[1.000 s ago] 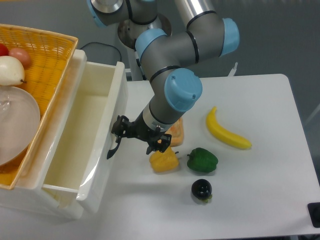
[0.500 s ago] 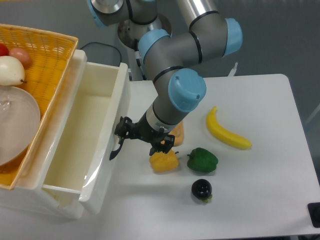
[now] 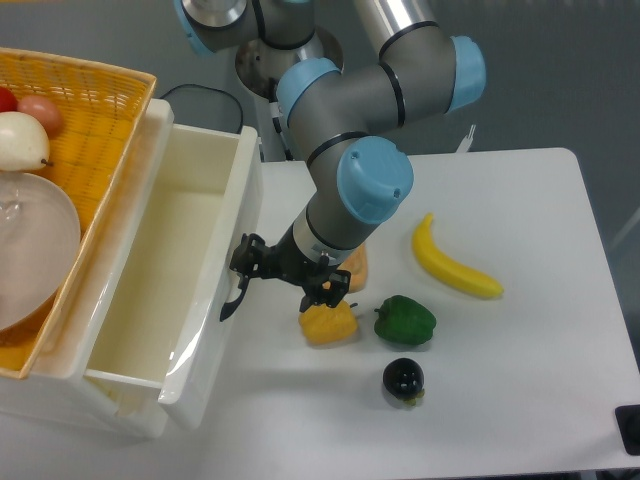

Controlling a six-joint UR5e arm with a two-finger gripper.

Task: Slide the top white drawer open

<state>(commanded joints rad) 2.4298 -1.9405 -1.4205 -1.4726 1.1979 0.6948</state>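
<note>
Tool is open at the black handle of the top white drawer — pulled well out (interior bare); banana nearby.

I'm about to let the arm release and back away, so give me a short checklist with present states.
1. Top white drawer slid out, cavity exposed: ok.
2. Tool at the black handle: ok.
3. Tool's grip state on the handle: open.
4. Yellow pepper sits well below the wrist, so it doesn't tighten the retreat: ok.
5. Green pepper and banana apart from the arm: ok.
</note>
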